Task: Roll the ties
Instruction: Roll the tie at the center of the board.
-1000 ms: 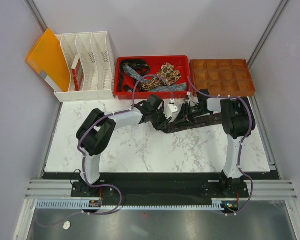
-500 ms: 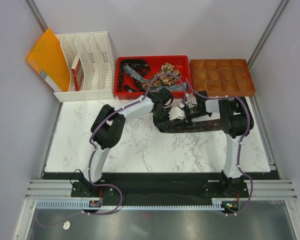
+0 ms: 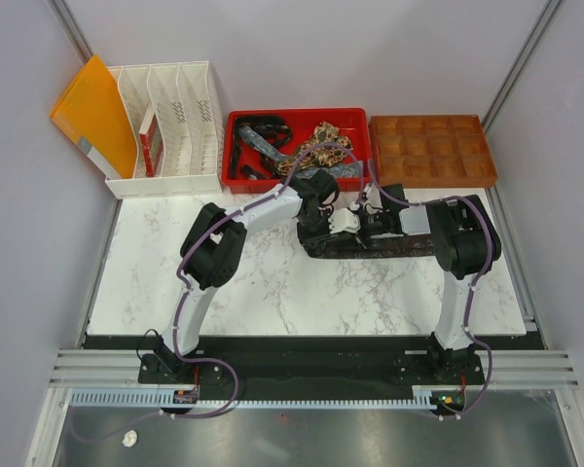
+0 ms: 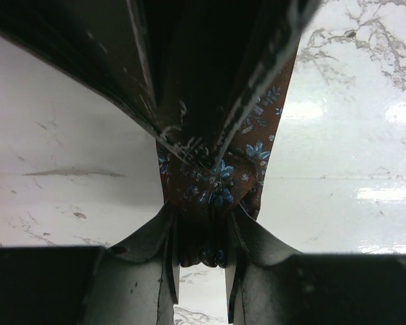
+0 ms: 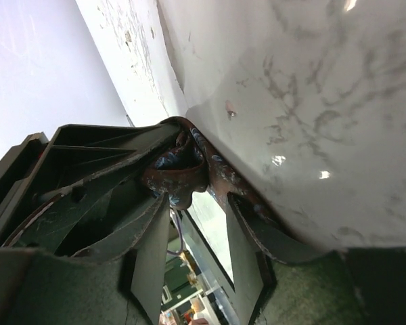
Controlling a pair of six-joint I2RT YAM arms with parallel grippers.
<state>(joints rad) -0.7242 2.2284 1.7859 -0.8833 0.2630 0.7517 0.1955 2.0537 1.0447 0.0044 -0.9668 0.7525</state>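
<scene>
A dark brown tie point(image 3: 401, 245) with small blue flowers lies across the marble table point(image 3: 224, 292). Both grippers meet at its left end. My left gripper point(image 3: 323, 218) is shut on a bunched fold of this tie point(image 4: 213, 186), seen up close in the left wrist view point(image 4: 201, 218). My right gripper point(image 3: 356, 222) faces it from the right. Its fingers point(image 5: 152, 254) stand apart with daylight between them, and the tie's fold point(image 5: 179, 177) sits just at the tips of the right gripper point(image 5: 195, 203). More ties point(image 3: 316, 148) lie heaped in the red tray point(image 3: 297, 114).
Behind the table stand a brown compartment tray point(image 3: 430, 148), a white file rack point(image 3: 170, 126) and an orange folder point(image 3: 92, 112). Purple cables point(image 3: 273, 195) run along both arms. Grey walls close in both sides.
The left elbow has swung right, and the left gripper is still beside the right gripper. The tie, earlier lifted at a slant, now lies lower. The right jaws have widened.
</scene>
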